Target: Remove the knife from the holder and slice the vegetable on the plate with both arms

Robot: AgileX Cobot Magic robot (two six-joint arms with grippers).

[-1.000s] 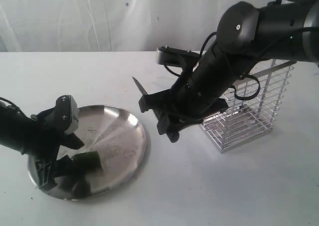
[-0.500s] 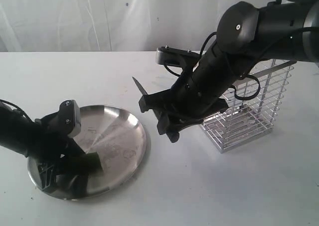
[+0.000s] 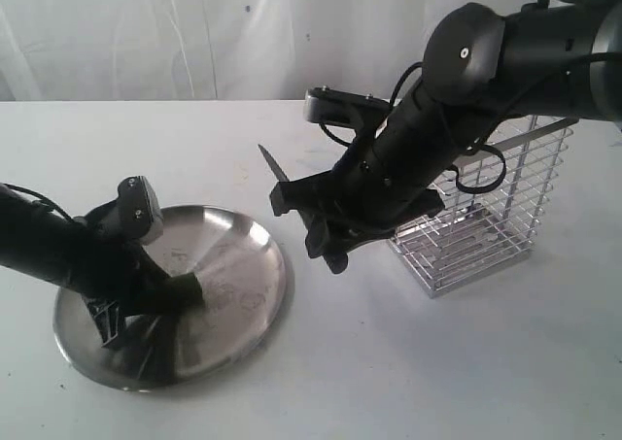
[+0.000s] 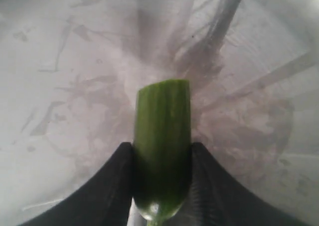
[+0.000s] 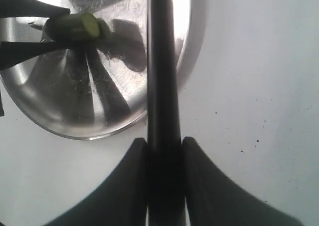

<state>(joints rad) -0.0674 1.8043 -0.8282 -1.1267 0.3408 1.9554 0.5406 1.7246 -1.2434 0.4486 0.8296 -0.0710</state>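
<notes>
Your right gripper (image 3: 316, 228) hangs in the air between the two metal pieces, and your left gripper (image 3: 160, 294) lies low over the dish on the left. Under both spreads the white table (image 3: 437, 362). On its right side stands the tall rectangular basket of shiny chrome wire (image 3: 486, 207), upright, behind the right arm. To the left sits the wide round stainless-steel plate (image 3: 243, 255), shallow, with a raised rim. The small slim knife with the dark pointed blade (image 3: 272, 166) is clamped by its black handle between your right gripper's fingers (image 5: 204, 186), clear of the holder, with the blade pointing up and leftward, just beyond the plate's right edge. The short glossy green vegetable piece (image 4: 162, 111) lies on the plate, pinched between your left gripper's fingers (image 4: 107, 186), with its flat cut end sticking out past the fingertips.
</notes>
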